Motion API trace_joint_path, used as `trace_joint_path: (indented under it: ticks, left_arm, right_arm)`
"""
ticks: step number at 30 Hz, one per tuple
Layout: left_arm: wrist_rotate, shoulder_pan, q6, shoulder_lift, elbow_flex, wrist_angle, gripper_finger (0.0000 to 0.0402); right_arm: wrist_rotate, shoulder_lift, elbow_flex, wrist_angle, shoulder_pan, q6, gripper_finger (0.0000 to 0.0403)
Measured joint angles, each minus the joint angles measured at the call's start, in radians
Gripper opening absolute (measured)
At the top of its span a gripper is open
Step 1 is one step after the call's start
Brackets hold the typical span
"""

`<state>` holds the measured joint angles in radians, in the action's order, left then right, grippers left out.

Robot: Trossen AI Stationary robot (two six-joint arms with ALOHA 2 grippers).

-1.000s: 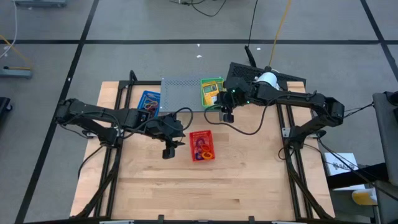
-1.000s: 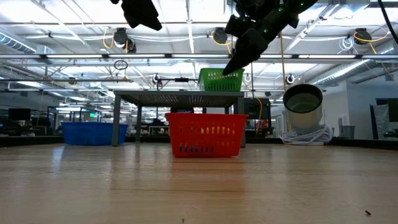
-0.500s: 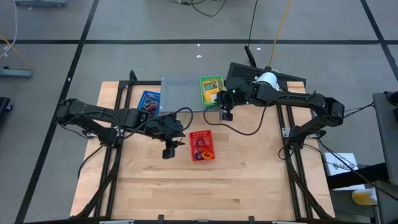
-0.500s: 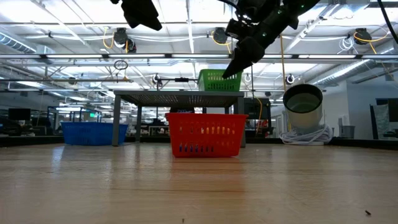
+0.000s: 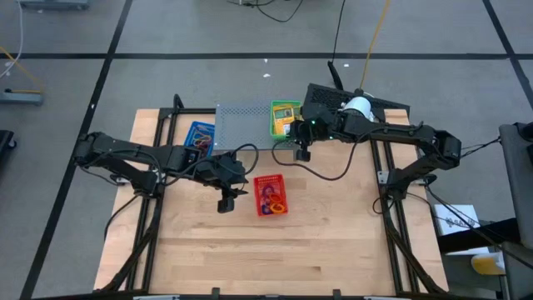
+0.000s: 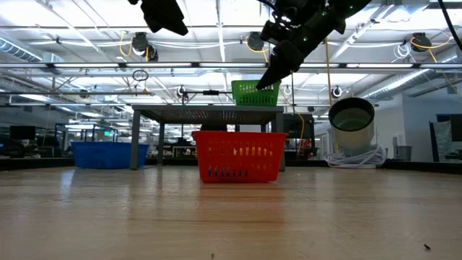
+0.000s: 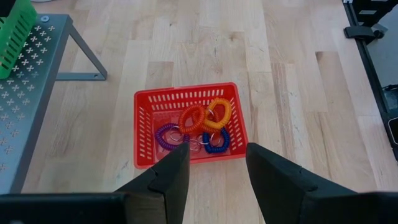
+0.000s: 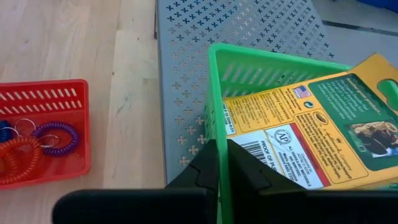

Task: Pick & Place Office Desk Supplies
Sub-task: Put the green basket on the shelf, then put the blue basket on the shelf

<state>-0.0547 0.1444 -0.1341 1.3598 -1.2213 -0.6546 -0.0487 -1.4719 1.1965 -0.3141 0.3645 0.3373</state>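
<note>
Wooden planks make up the desk (image 5: pixel 333 242), the largest thing in view, and the grey perforated rack (image 5: pixel 243 125) at its far edge serves as the landmark. On the rack's right end, as the overhead camera sees it, sits the green basket (image 5: pixel 284 121), holding a yellow-and-green packet (image 8: pixel 317 146) that lies tilted against the basket's wall with its printed label up. The blue basket (image 5: pixel 200 135) sits on the desk against the rack's left end; what lies in it is too small to make out. The red basket (image 5: pixel 270 195) stands on the desk in front of the rack, a little apart from it, and holds coiled loops in orange (image 7: pixel 207 116), purple (image 7: pixel 166 135) and blue (image 7: pixel 215 142), bunched at one end.

Next in size, the right arm reaches in over the rack's right end; the right claw (image 8: pixel 222 163) is pinched together right at the near rim of the green basket, with the rim between its fingers. The left arm stretches in front of the rack, and the left claw (image 7: pixel 216 171) hangs above the desk just left of the red basket, its fingers spread fairly wide and empty, with the coiled loops showing in the gap beyond them.
</note>
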Motion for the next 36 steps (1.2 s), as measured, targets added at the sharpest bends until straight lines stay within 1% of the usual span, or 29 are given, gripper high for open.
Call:
trace_joint_path:
  ticks: [8,16,25,29,36]
  left_arm:
    - [0.000,0.000,0.000,0.000,0.000,0.000,0.0166]
    - [0.000,0.000,-0.001,0.000,0.000,0.000,0.0166]
    - [0.000,0.000,-0.001,0.000,0.000,0.000,0.0166]
    - [0.000,0.000,-0.001,0.000,0.000,0.000,0.0166]
    - [0.000,0.000,-0.001,0.000,0.000,0.003,0.0166]
  right_arm:
    - [-0.002,0.000,0.000,-0.001,0.000,0.004,0.0006]
    - [-0.005,0.000,0.000,-0.010,-0.001,-0.007,0.0038]
    - [-0.005,0.000,0.000,-0.004,-0.001,-0.006,0.0065]
    - [-0.005,0.000,0.000,0.022,-0.001,0.005,0.0086]
    - [-0.005,0.017,0.000,0.055,-0.025,0.024,0.0141]
